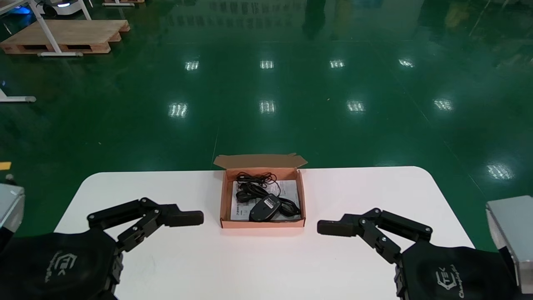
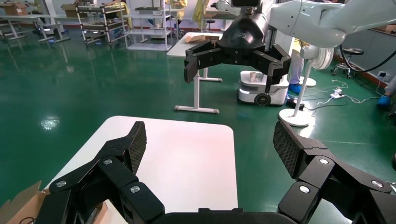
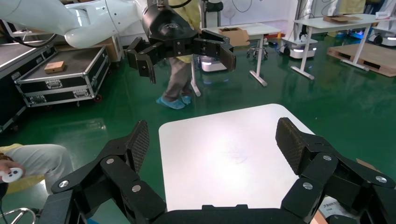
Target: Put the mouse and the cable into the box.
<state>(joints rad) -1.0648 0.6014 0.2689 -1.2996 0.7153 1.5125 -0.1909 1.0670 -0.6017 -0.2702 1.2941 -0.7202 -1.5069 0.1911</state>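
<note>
An open cardboard box (image 1: pixel 262 224) sits at the middle of the white table (image 1: pixel 175 266), its lid flap folded back on the far side. Inside it lie a black mouse (image 1: pixel 265 207) and a coiled black cable (image 1: pixel 253 183), on top of a printed leaflet (image 1: pixel 289 189). My left gripper (image 1: pixel 185 218) hovers left of the box, open and empty, its pads (image 2: pixel 138 144) wide apart. On the box's right my right gripper (image 1: pixel 333 227) is likewise open with nothing held, as its pads (image 3: pixel 288 144) show. Each gripper points toward the box.
Grey parts of my arms are off the table's left (image 1: pixel 10 204) and right (image 1: pixel 510 233) ends. A wooden pallet (image 1: pixel 70 35) lies on the green floor far back left. Bare tabletop stretches in front of the box and to both sides.
</note>
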